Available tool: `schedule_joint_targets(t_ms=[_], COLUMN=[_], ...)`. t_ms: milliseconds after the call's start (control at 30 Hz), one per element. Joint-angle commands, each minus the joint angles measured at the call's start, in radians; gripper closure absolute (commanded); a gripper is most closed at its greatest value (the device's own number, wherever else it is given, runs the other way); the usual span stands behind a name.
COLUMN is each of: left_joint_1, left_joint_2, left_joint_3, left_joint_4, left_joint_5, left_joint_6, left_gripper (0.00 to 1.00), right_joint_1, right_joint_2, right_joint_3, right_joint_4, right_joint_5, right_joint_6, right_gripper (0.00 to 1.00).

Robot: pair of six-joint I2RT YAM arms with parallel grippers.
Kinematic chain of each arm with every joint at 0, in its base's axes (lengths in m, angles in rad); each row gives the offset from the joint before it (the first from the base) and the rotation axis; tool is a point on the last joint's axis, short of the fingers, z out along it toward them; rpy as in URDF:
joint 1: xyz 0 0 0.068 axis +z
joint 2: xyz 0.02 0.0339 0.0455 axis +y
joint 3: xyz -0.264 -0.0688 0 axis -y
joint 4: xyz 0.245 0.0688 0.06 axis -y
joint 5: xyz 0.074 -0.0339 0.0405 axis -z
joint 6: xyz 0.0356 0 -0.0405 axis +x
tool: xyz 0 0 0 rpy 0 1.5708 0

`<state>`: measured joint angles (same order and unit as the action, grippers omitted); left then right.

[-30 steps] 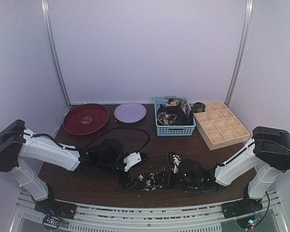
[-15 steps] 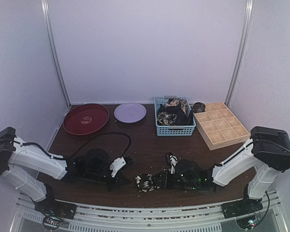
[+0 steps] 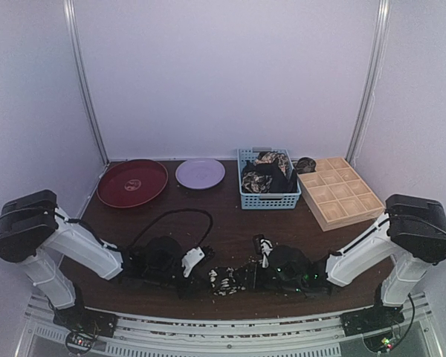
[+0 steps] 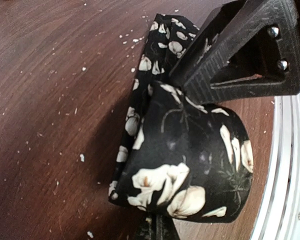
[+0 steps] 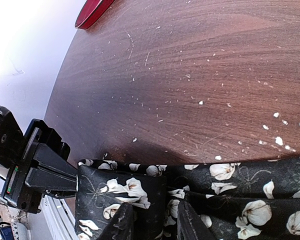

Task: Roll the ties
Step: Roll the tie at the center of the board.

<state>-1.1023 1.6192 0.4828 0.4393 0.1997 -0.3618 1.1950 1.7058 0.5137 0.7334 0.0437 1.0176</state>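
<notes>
One tie (image 3: 227, 280), black with cream flowers, lies along the table's front edge between both grippers. In the left wrist view its end curls into a loose loop (image 4: 190, 150) right over my left gripper (image 4: 155, 228), which is shut on the loop's lower edge. My right gripper (image 5: 155, 222) straddles the folded tie (image 5: 140, 192) with fabric loose between its fingers (image 5: 187, 222). It appears in the left wrist view as dark fingers (image 4: 225, 55) pressing the tie from the upper right. In the top view the left gripper (image 3: 202, 274) and right gripper (image 3: 251, 278) nearly meet.
A blue basket (image 3: 269, 199) holding more ties (image 3: 264, 177) stands at the back, beside a wooden gridded tray (image 3: 340, 192). A red plate (image 3: 131, 182) and a purple plate (image 3: 200, 172) sit back left. A black cable (image 3: 171, 217) loops behind the left arm. A metal rail (image 4: 290, 165) borders the front edge.
My left gripper drew back to the left, then came in low against the tie's end and went from open to shut. The right gripper held its place.
</notes>
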Motion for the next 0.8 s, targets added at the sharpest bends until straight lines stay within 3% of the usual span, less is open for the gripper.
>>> schedule_joint_targets(t_ms=[0, 767], left_joint_1=[-0.007, -0.008], left_joint_2=[0.015, 0.014], left_joint_3=[0.039, 0.174], left_joint_4=[0.104, -0.063], left_joint_5=[0.039, -0.012], left_joint_6=[-0.011, 0.022], left_gripper=[1.00, 1.00], right_joint_1=[0.010, 0.013], right_joint_2=[0.012, -0.052], right_joint_3=[0.006, -0.007], right_joint_4=[-0.038, -0.142], right_joint_5=[0.002, 0.091], right_joint_6=[-0.019, -0.078], right_gripper=[0.68, 0.73])
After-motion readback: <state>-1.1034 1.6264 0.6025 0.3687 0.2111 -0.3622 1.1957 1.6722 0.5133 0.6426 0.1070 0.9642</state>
